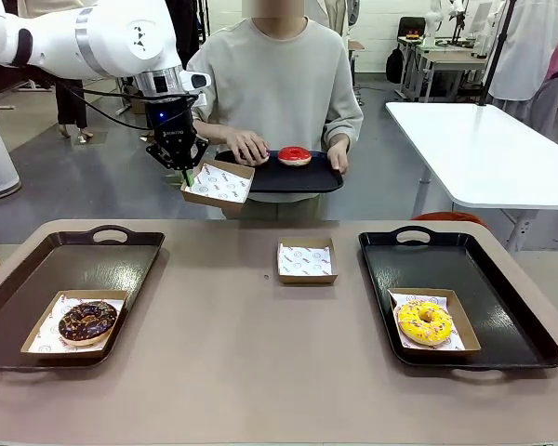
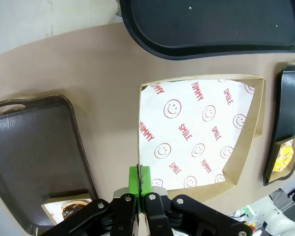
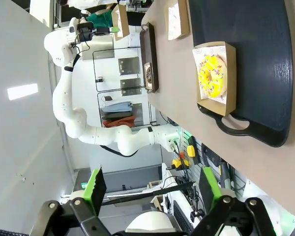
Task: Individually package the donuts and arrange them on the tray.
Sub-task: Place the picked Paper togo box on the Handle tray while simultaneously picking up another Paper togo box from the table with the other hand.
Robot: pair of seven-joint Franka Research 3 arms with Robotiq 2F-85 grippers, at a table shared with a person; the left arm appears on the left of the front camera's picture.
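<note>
L hand (image 1: 188, 173) pinching rim of held box (image 1: 219, 183), up in air beyond mid box (image 1: 307, 260) and to its left, just beside person's tray (image 1: 309, 178). Red donut (image 1: 294, 155) on that tray, beyond mid box. Choc donut (image 1: 86, 321) boxed on L tray (image 1: 37, 269), left of mid box. Yellow donut (image 1: 425, 321) boxed on R tray (image 1: 502, 297), right of it. R hand (image 3: 152, 189) spread, nothing in it.

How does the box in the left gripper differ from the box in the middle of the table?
The held box hangs tilted in the air, pinched at one wall by the shut left gripper; the middle box lies flat on the table, untouched. Both are empty brown boxes lined with printed paper.
</note>
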